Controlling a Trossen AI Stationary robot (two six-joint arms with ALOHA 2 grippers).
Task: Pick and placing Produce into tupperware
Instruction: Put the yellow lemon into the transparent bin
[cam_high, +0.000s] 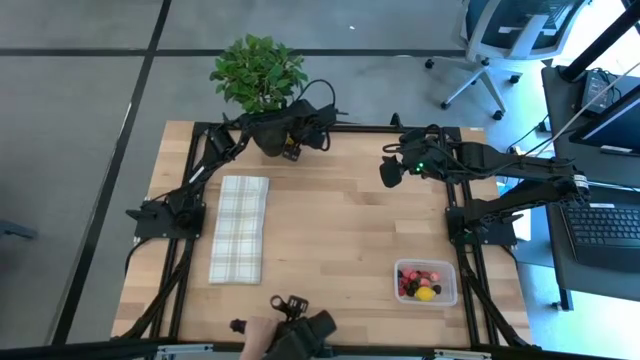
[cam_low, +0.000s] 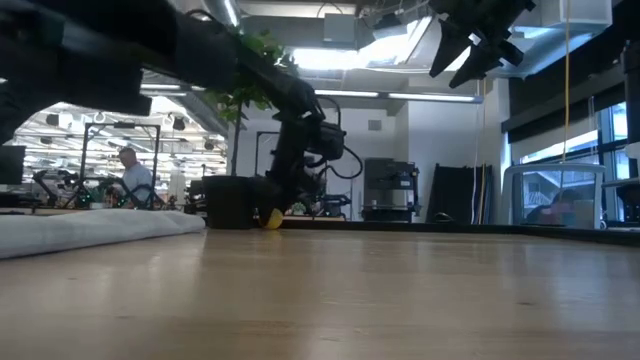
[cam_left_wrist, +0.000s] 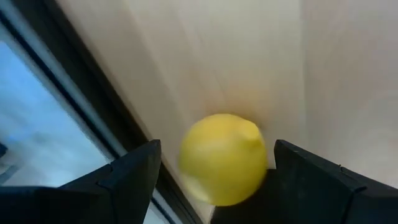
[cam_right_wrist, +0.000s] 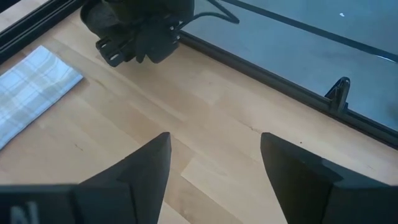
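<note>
— Pale wooden planks make up the table (cam_high: 340, 230), which is framed by black rails and set on a grey floor; what is seen around it?

— A green potted plant (cam_high: 258, 72) is placed at the far edge, a white-and-grey plaid cloth (cam_high: 240, 228) is laid flat on the left side, and an office chair (cam_high: 500, 40) and a laptop (cam_high: 605, 225) are seen off to the right. In the low view an open hall with ceiling lights and a person (cam_low: 130, 172) far back is shown.

— Where is the produce found?

— A yellow lemon (cam_left_wrist: 222, 158) is seen between the spread fingers of the left gripper (cam_high: 292, 148), down at the table's far edge just beside the plant pot; the fingers stand apart on either side of it and a grip cannot be confirmed. Red, dark and yellow pieces are already gathered in the tupperware (cam_high: 426, 282) near the front right corner, well apart from both grippers.

— And the other arm?

— The right gripper (cam_high: 390, 172) is held high above the far right part of the table, its fingers parted and nothing between them.

— What is hard to make out?

— The lemon is blurred in the left wrist view. At the front edge a dark device (cam_high: 300, 330) and a hand (cam_high: 258, 335) are cropped by the frame. The tub is not visible in the low view.
</note>
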